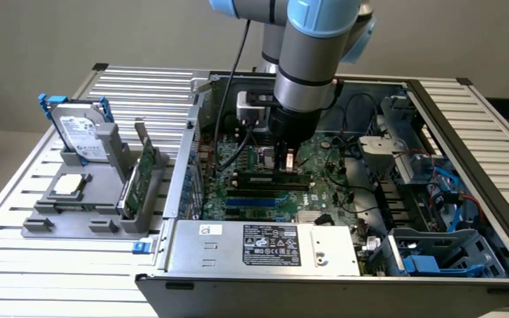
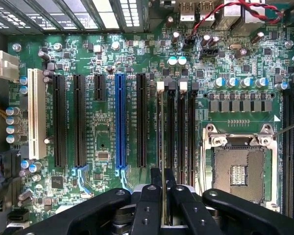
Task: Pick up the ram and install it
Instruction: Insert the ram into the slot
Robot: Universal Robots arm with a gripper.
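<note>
One arm (image 1: 312,66) hangs down into one open computer case (image 1: 325,298), which is set on the counter (image 1: 140,86). One hand (image 1: 285,158) is seen at the arm's end, in the middle of the case. One ram (image 2: 164,205) is pinched between two black fingers (image 2: 146,210), which are pressed against its flat sides. The ram is held on its thin edge inside the case. It is lined up along a long dark slot on the green board (image 2: 103,147). It cannot be told if it is pushed all the way in.

In the wrist view, small things inside the case are shown: one blue slot (image 2: 120,120), one white slot (image 2: 36,112), two white clips (image 2: 160,86) and one empty silver socket (image 2: 240,169).

In the exterior view, things outside the case are shown. One gray holder (image 1: 69,228) is set at the exterior view's left of the case. One hard drive (image 1: 82,136) with blue handles, one wide green card (image 1: 144,179) and one small square chip (image 1: 67,187) are set in it.
</note>
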